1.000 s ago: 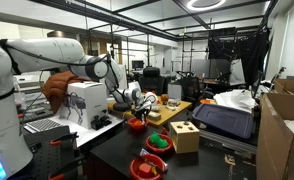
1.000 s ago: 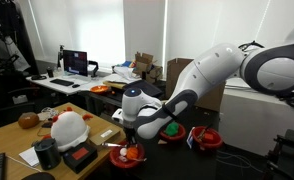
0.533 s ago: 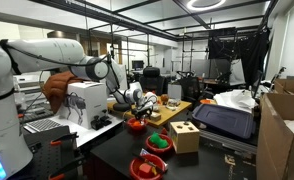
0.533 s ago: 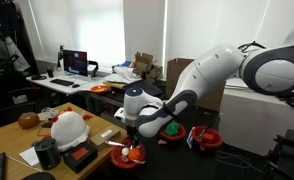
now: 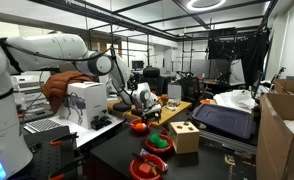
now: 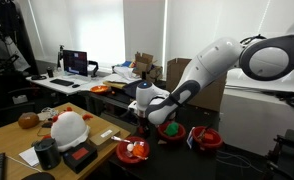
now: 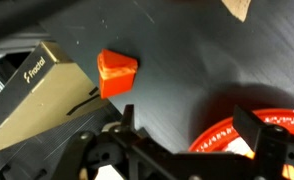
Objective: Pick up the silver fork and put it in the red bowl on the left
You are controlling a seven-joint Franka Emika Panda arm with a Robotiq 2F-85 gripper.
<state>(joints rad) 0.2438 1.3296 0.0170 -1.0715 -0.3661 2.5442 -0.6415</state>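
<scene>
The red bowl (image 6: 133, 151) sits on the dark table, small and shallow with an orange-red inside; it also shows as the red bowl (image 5: 138, 126) and at the lower right as the red bowl (image 7: 249, 122). Something pale lies inside it, but I cannot make it out as the silver fork. My gripper (image 7: 193, 128) hangs above the table with its jaws wide apart and nothing between them, one fingertip over the bowl's rim. In both exterior views the gripper (image 5: 143, 101) (image 6: 147, 113) stands beside the bowl, clear of it.
An orange-red wedge block (image 7: 117, 72) lies on the dark table near the gripper, with a tan box lower down beyond the table's edge. A red bowl with green pieces (image 5: 159, 142), another red bowl (image 5: 147, 167) and a wooden box (image 5: 184, 135) stand further along. A white plush chicken (image 6: 67, 127) sits on the adjoining desk.
The jaws have opened from partly open to wide. The gripper has risen from the red bowl and drawn away from it.
</scene>
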